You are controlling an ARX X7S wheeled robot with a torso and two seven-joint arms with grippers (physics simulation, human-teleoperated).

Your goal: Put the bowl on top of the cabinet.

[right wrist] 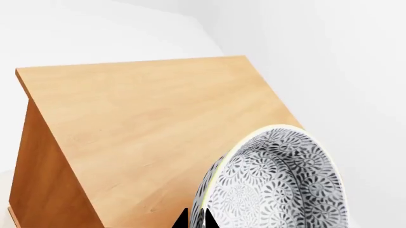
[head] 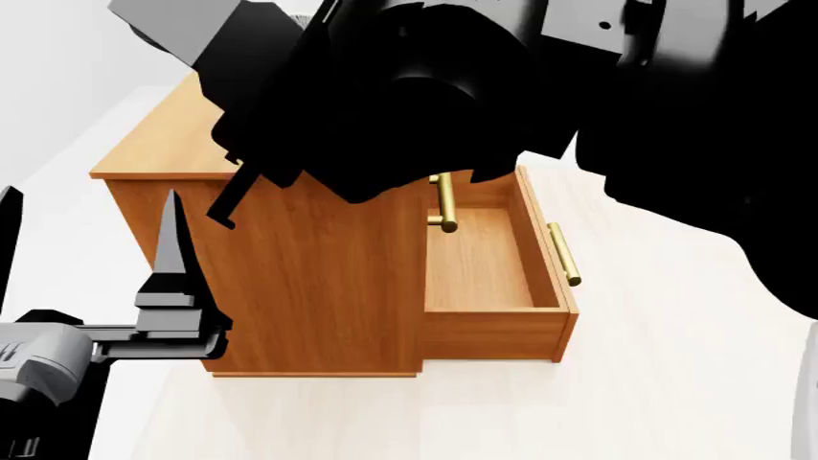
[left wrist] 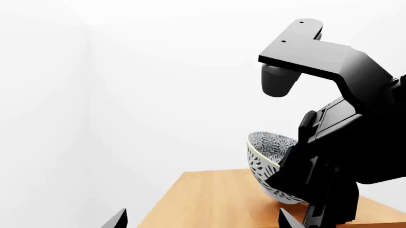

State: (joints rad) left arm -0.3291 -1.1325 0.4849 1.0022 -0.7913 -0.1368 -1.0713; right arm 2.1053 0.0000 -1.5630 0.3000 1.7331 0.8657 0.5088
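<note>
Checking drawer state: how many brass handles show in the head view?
2. One handle on the cabinet front beside the open drawer, one on that drawer's front. The arms may hide others.

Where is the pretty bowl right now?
The bowl is tilted on its side in the right hand, up above the cabinet top, not set down yet.

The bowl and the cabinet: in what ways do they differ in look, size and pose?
The bowl is round, white with a dense dark leaf pattern; the cabinet is boxy, plain warm-brown wood with brass handles. The bowl is much smaller than the cabinet. The bowl is tilted on edge above the cabinet's top, while the cabinet stands level on the table with one drawer open.
</note>
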